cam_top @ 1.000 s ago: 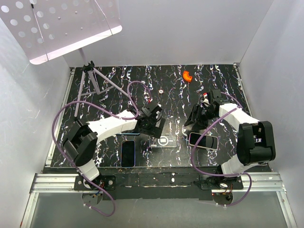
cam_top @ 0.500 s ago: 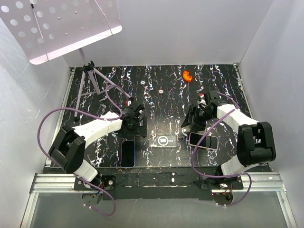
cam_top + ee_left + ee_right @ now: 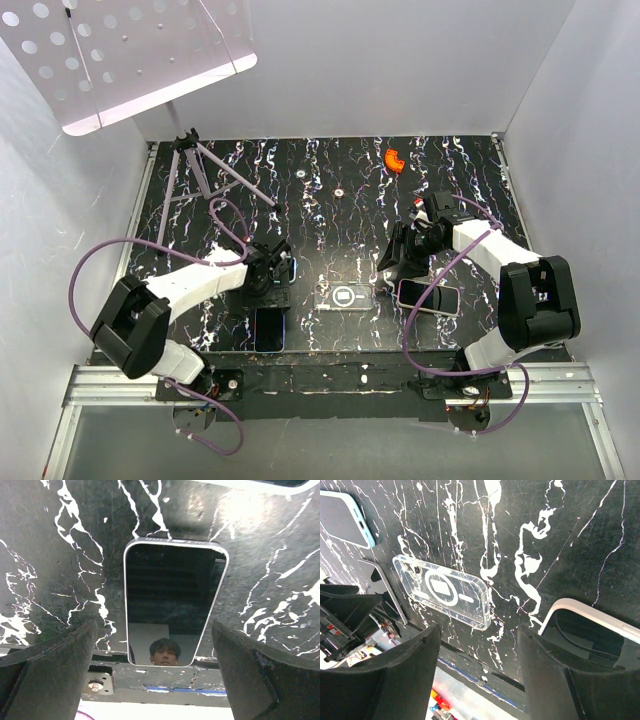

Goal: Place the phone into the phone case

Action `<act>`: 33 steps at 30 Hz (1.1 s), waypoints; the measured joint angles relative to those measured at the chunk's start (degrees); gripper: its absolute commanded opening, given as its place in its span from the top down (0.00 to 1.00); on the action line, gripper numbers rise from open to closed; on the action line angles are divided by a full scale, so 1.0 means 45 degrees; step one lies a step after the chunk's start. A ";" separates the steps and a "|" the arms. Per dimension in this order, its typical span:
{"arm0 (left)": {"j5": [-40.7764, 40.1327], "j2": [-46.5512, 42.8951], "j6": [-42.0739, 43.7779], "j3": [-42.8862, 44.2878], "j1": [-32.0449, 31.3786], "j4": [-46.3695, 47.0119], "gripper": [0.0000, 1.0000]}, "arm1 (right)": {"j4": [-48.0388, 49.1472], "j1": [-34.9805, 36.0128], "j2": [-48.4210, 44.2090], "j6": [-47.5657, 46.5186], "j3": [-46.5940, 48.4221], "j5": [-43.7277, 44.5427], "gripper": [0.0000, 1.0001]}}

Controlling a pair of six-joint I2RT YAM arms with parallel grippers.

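Observation:
A clear phone case (image 3: 345, 297) with a white ring lies flat near the table's front middle, and also shows as the clear case (image 3: 440, 591). A dark-screened phone (image 3: 268, 328) with a pale rim lies to its left by the front edge. My left gripper (image 3: 270, 275) hangs just behind this phone (image 3: 172, 600), open, its fingers (image 3: 55, 670) on either side of it and apart from it. A second phone (image 3: 428, 297) with a white rim lies right of the case. My right gripper (image 3: 398, 265) is open above bare table (image 3: 479, 630), between the case and that phone (image 3: 590, 630).
An orange piece (image 3: 394, 160) lies at the back right. A thin tripod stand (image 3: 200, 165) stands at the back left under a white perforated panel (image 3: 120, 50). White walls close in three sides. A metal rail (image 3: 330, 380) runs along the front edge.
My left arm has swung left and nearer, bringing its open gripper from beside the clear case to just behind the dark phone. My right gripper has opened wider and barely shifted.

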 measured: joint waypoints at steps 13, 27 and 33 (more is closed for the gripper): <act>0.0661 -0.0559 -0.0486 -0.1258 -0.0160 0.0899 0.04 | -0.0019 0.0092 -0.0005 -0.0005 0.0000 0.0010 0.30; 0.0287 0.0364 -0.0733 -0.1302 -0.0865 0.1423 0.15 | -0.0068 0.0175 0.0005 -0.0005 0.0000 0.0053 0.30; 0.0321 0.0359 -0.0675 -0.1355 -0.0865 0.1511 0.51 | -0.0112 0.0291 0.0049 -0.0010 0.0000 0.0107 0.29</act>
